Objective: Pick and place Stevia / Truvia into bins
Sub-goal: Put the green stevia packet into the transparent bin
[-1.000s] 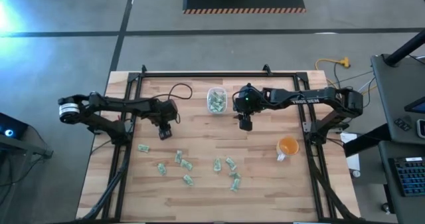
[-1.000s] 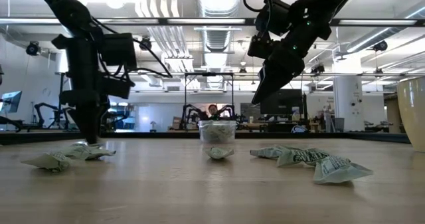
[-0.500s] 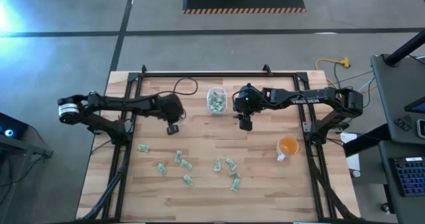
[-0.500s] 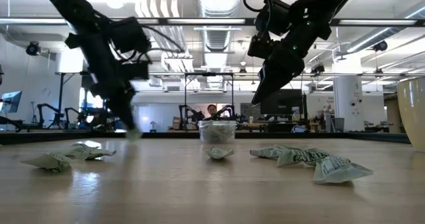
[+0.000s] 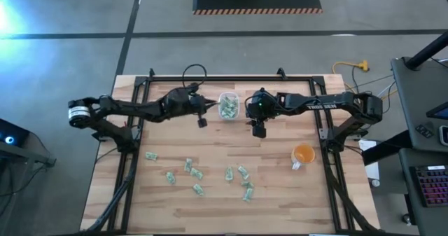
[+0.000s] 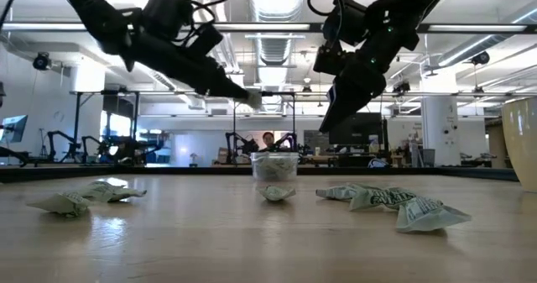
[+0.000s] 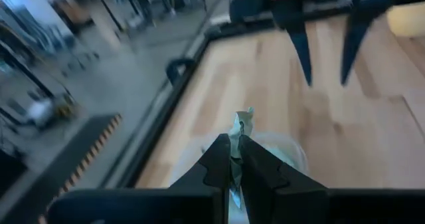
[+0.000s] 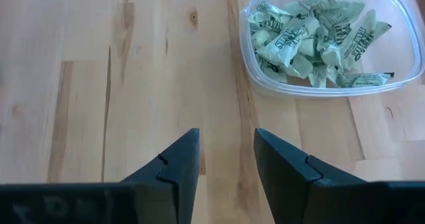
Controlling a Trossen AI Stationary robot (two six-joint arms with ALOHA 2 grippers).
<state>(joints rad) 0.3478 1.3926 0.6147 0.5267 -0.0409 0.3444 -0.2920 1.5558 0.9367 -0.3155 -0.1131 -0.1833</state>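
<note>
While a single green-and-white sweetener packet (image 7: pixel 240 132) is pinched between the closed fingers of the left gripper (image 5: pixel 202 122), that gripper is held above the wooden table (image 5: pixel 280 194), just beside the small clear plastic tub with rounded corners (image 5: pixel 228 106), on the tub's left side in the high view. From the left wrist view, the pinched packet is seen standing upright out of the fingertips, with the tub blurred below it. In the low view the left gripper (image 6: pixel 248 98) is seen raised well above the tabletop, slanted toward the tub (image 6: pixel 274 165). The tub (image 8: pixel 325 41) is already partly filled with crumpled green-and-white packets, as is shown plainly in the right wrist view. The right gripper (image 5: pixel 258 130) is held just to the right of the tub, off the table, with its two dark fingers (image 8: pixel 179 164) parted and nothing between them. Several more loose sweetener packets (image 5: pixel 196 173) are scattered across the near half of the table, well apart from the tub. A small round orange cup (image 5: pixel 303 154) is stood toward the table's right side.
</note>
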